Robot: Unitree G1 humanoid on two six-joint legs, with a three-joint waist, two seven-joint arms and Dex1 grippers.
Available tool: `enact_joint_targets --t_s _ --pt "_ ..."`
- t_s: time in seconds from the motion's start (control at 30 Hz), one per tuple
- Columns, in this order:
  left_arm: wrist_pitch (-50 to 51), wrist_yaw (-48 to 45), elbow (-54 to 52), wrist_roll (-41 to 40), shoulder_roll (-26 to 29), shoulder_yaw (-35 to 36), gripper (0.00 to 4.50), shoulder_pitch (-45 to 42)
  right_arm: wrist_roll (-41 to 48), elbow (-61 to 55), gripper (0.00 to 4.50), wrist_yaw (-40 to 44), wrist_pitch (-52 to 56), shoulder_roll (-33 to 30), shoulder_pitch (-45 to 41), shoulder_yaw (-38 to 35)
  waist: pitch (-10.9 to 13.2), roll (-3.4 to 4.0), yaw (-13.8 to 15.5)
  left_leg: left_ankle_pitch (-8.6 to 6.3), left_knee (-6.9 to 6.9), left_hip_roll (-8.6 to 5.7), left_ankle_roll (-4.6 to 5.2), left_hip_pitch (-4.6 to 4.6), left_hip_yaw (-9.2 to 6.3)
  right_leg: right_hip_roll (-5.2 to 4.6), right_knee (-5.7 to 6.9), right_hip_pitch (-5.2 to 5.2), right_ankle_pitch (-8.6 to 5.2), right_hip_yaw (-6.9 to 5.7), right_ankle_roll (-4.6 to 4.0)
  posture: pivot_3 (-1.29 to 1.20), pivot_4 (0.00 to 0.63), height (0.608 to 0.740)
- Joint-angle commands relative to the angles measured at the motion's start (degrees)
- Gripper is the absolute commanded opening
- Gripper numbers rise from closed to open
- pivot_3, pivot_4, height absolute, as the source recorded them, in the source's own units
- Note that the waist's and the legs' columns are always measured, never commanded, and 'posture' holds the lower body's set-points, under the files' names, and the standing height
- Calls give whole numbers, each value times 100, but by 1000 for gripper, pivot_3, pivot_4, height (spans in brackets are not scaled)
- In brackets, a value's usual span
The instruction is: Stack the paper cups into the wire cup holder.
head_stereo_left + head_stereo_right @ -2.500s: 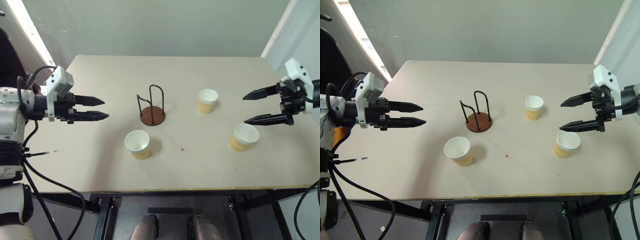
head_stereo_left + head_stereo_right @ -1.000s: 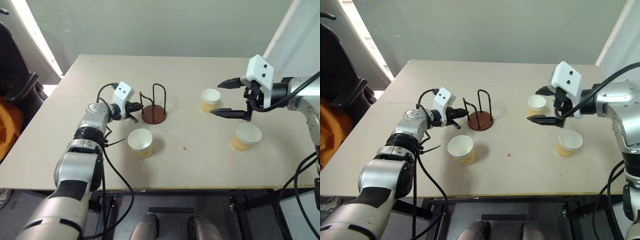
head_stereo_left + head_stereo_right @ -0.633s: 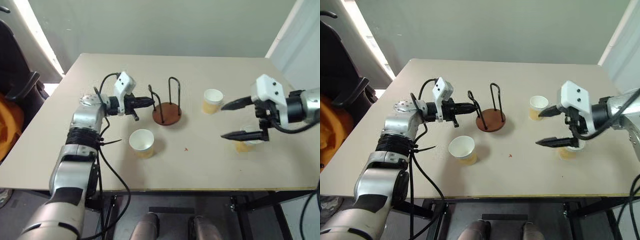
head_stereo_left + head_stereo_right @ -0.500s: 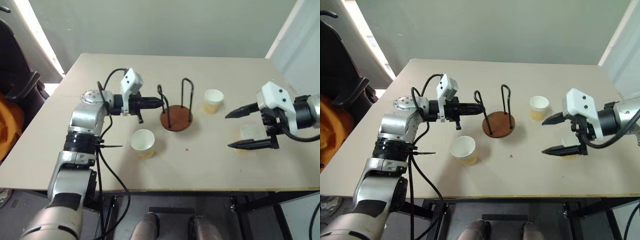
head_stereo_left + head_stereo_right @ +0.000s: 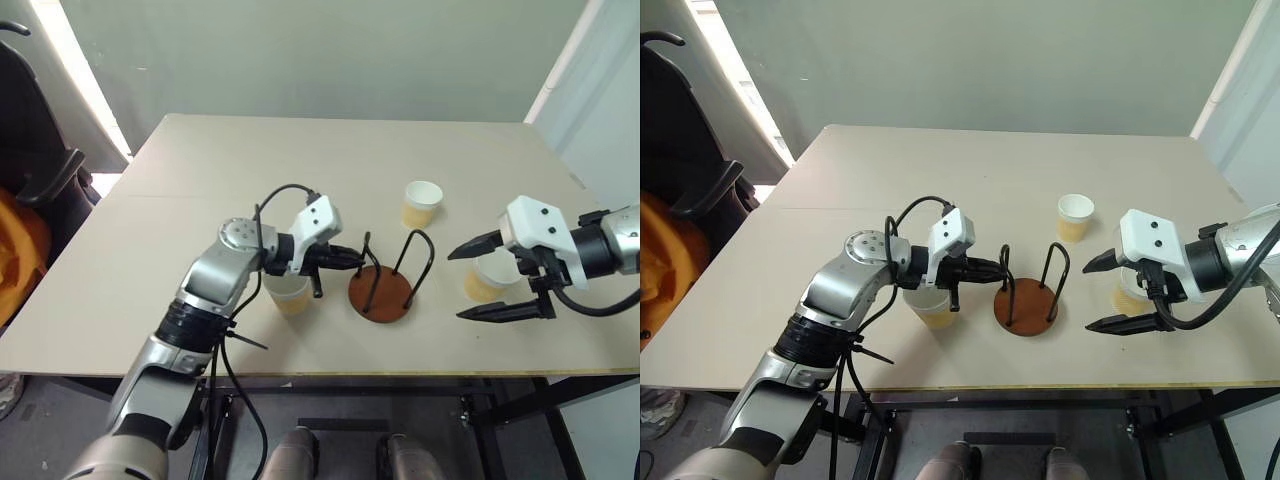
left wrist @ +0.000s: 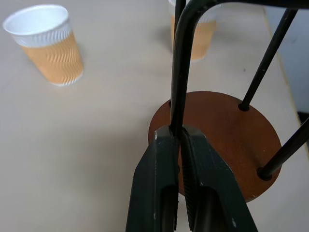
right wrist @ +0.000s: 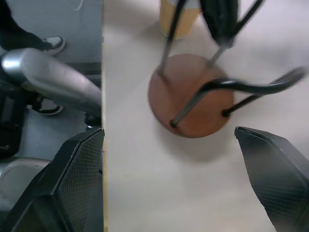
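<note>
1. wire cup holder (image 5: 388, 285) stands empty near the front edge of the tabletop (image 5: 200, 160); nothing stacked yet.
2. left gripper (image 6: 177, 140), jaws pressed together, pinches one of its wire loops.
3. three paper cups (image 5: 421, 203) sit apart: one behind the left gripper, two on the right.
4. right gripper (image 5: 478, 279) hovers by the nearest right cup, jaws spread, empty.

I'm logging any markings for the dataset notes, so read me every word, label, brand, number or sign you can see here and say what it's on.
None: no readable text on anything.
The paper cups carry a plain tan ripple pattern, no print.
The wire cup holder, the table and both white gripper housings bear no lettering or numbers.
</note>
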Motion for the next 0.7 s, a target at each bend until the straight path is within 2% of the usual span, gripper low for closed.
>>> enact_joint_targets --t_s 0.03,0.07,0.17,0.33,0.47,0.7 --pt "-102 101 -91 42 -74 -44 42 -21 -50 12 4500 -11 -61 -152 0 -67 0 0 1 -2 -1 -1 0 0 0 0 -2 1 -1 0 1 0 150 740" --pt "-113 114 -74 63 -87 -80 42 -7 -57 19 4500 -11 -69 -155 -8 -62 0 0 1 -5 -2 -1 0 0 0 -1 -3 1 -2 0 2 0 150 740" --pt "90 140 -77 -8 -190 -164 861 50 -111 68 4500 -41 -100 -131 -71 -30 0 0 2 -15 -2 -1 0 0 1 -1 -4 1 -4 -1 8 0 150 740" --pt "81 193 -163 28 -239 -207 2649 71 -142 90 4500 -50 -112 -128 -93 -22 0 -1 5 -27 -2 -2 0 -1 1 0 -4 1 -2 -2 28 0 150 740" --pt "-114 -59 -342 -56 -21 -85 4093 17 -312 323 4500 -29 -202 -267 -36 -87 1 -1 6 -30 -1 -2 1 -1 1 -1 -7 2 -4 -1 29 0 150 740" --pt "-210 -836 -1134 -525 910 388 4093 -343 -732 950 4500 11 -534 -663 349 -108 1 -1 6 -37 -2 -2 -2 -4 -3 0 -14 2 -12 -1 16 0 150 740"
